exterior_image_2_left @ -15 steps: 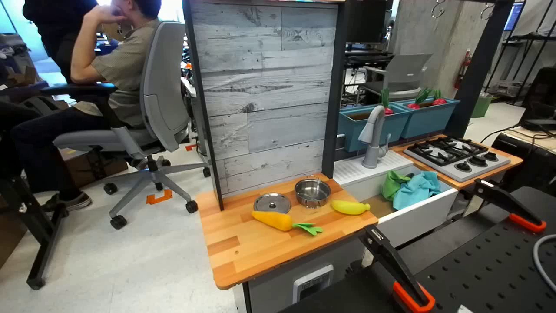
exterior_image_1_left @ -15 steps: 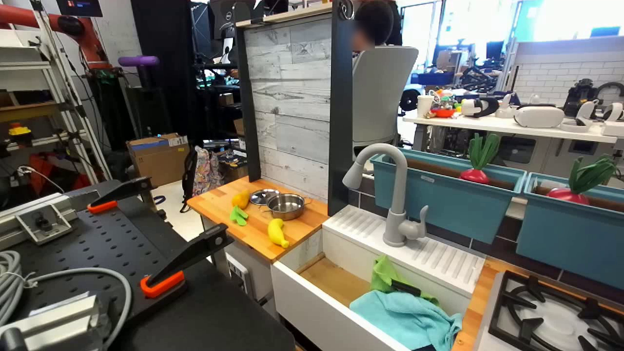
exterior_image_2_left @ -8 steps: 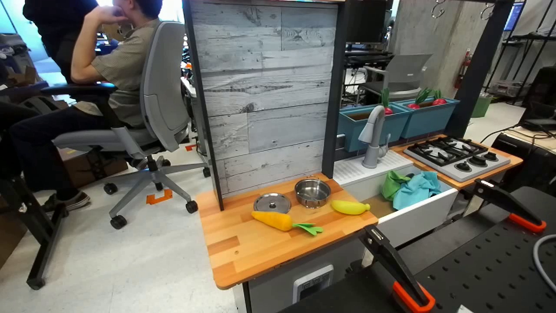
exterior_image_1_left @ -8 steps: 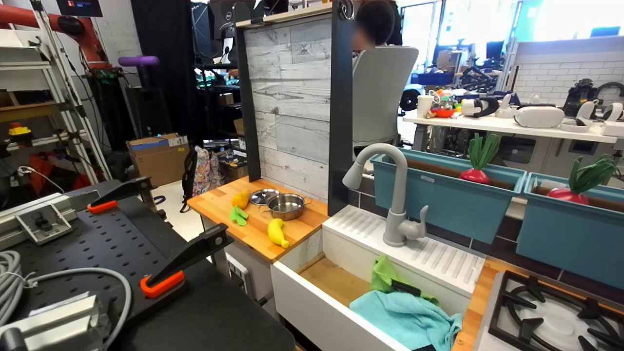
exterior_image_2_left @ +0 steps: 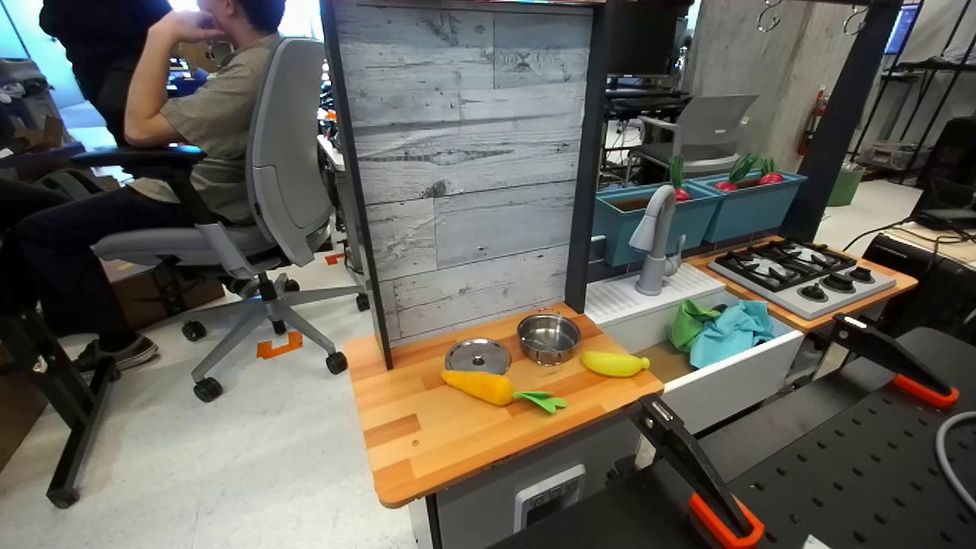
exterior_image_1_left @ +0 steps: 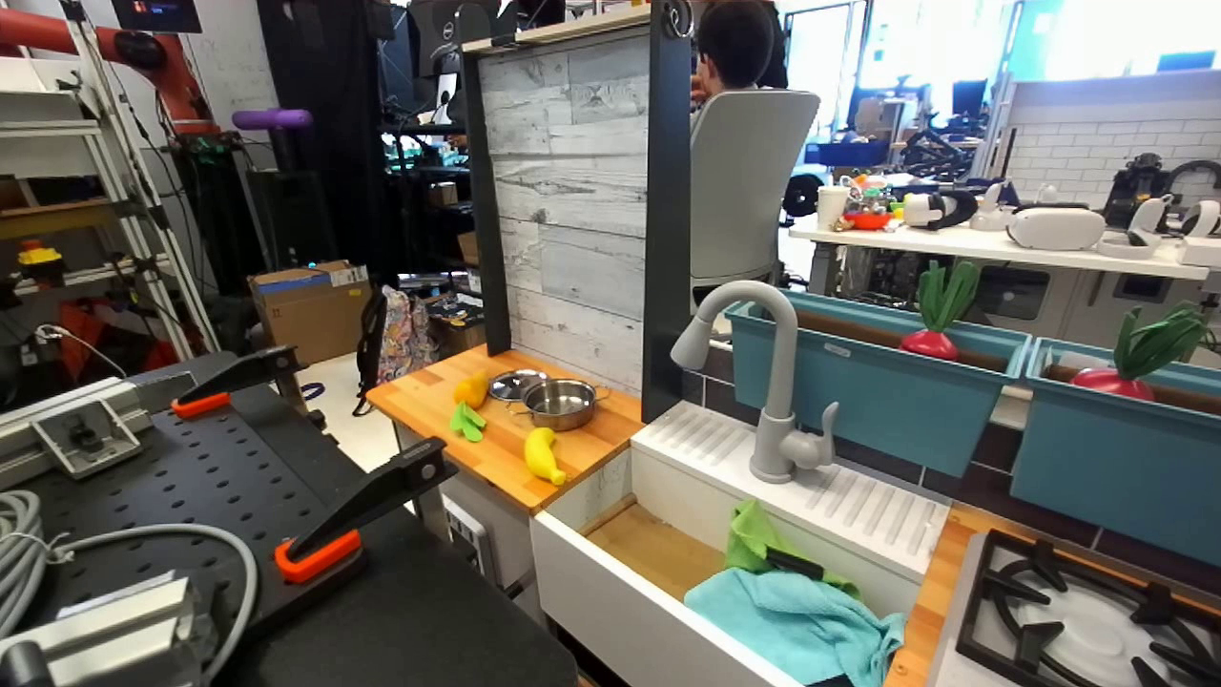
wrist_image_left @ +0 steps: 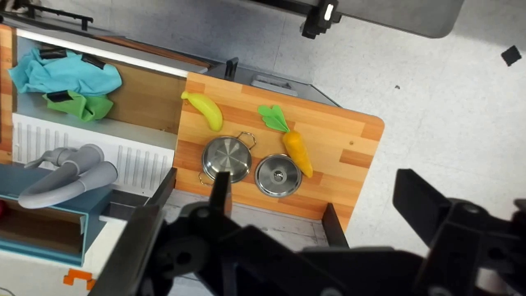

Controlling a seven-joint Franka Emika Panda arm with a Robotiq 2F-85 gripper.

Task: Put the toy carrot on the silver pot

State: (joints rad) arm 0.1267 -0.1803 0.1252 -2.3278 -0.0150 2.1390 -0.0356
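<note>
Wrist view's got the claw spread pretty wide. The toy carrot is lying on the tabletop right beside the round lid, maybe touching, kinda hard to tell, with the silver pot on the lid's other side.

Toy carrot: one
Silver pot: one
Pot lid: one
Toy banana: one
Faucet: one
Sink cloths: two
Blue planters: two
Toy radishes: three

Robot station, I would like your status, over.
Gripper open, holding nothing. Toy carrot on wooden counter, not yet on silver pot. Lid beside carrot, might hinder grasp.
</note>
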